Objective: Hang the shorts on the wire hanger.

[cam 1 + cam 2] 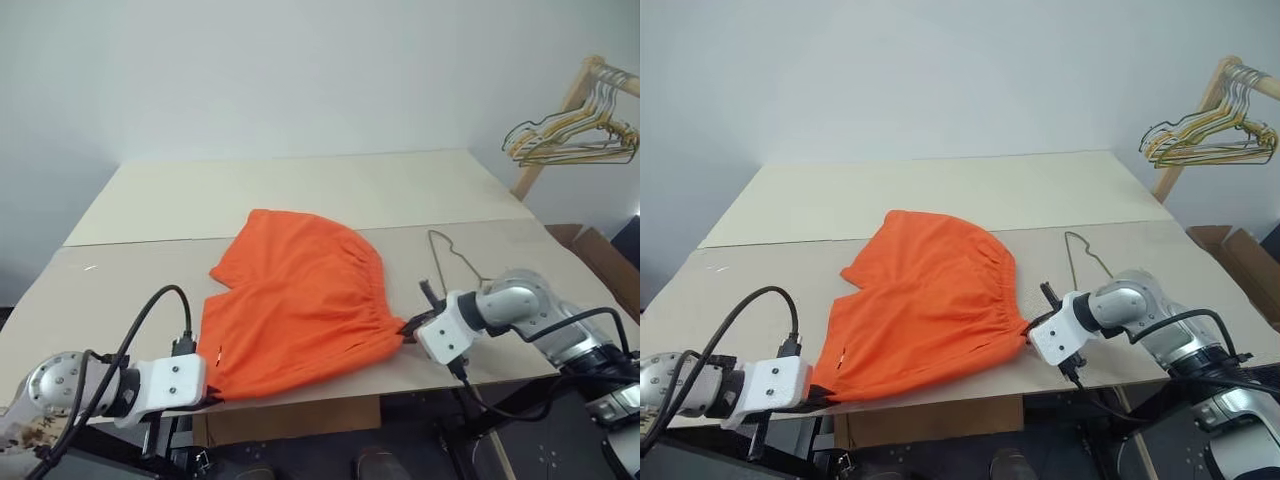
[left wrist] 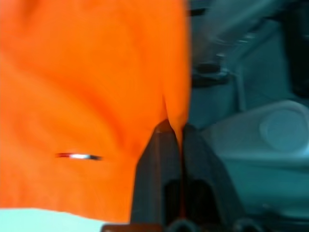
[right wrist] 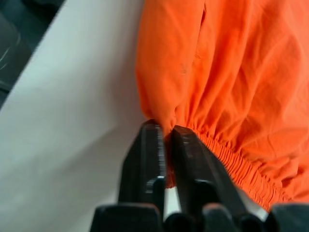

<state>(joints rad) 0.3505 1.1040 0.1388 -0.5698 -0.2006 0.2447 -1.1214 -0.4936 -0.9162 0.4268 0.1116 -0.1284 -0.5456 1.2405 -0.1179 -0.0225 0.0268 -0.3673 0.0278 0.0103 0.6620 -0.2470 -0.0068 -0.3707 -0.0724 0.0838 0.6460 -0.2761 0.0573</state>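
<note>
Both claws (image 1: 404,328) (image 1: 213,392) pinching the shorts (image 1: 300,300) on table (image 1: 140,270).

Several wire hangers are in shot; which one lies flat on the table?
The single dark wire hanger, lying on the table just behind the right hand beside the shorts. The other hangers hang on the wooden rack.

Both arms: silver metal joint housings, white blocky wrist casings, black looping cables. Left gripper (image 2: 176,140) and right gripper (image 3: 165,135): two black tapered fingers each. Small screws dot left wrist casing, lower left.
</note>
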